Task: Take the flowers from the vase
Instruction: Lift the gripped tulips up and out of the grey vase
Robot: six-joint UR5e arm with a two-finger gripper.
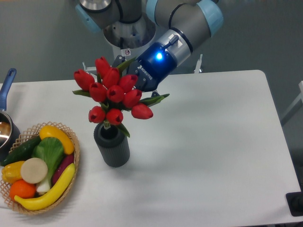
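Hand [138,92] closed on the red tulip bunch [113,93] from the rear right; fingertips hidden behind the blooms and leaves. Blue indicator light lit on the hand body. Bunch held raised above the dark grey ribbed vase [112,146], heads tilted up and to the left, a green leaf jutting out to the right. Lowest blooms just above the vase mouth; a short length of green stem visible between them and the rim, reaching into the mouth. Cannot tell whether the stem ends are clear of the vase. Vase upright on the white tabletop [213,142], left of centre.

Woven wicker basket [73,142] near the vase on its left, apart from it, at the front left corner of the tabletop. Contents: toy banana [47,191], yellow pepper, cucumber, leafy green, orange, purple piece partly covered. Blue-handled metal pot [5,120] at the left edge, cut off by the frame.
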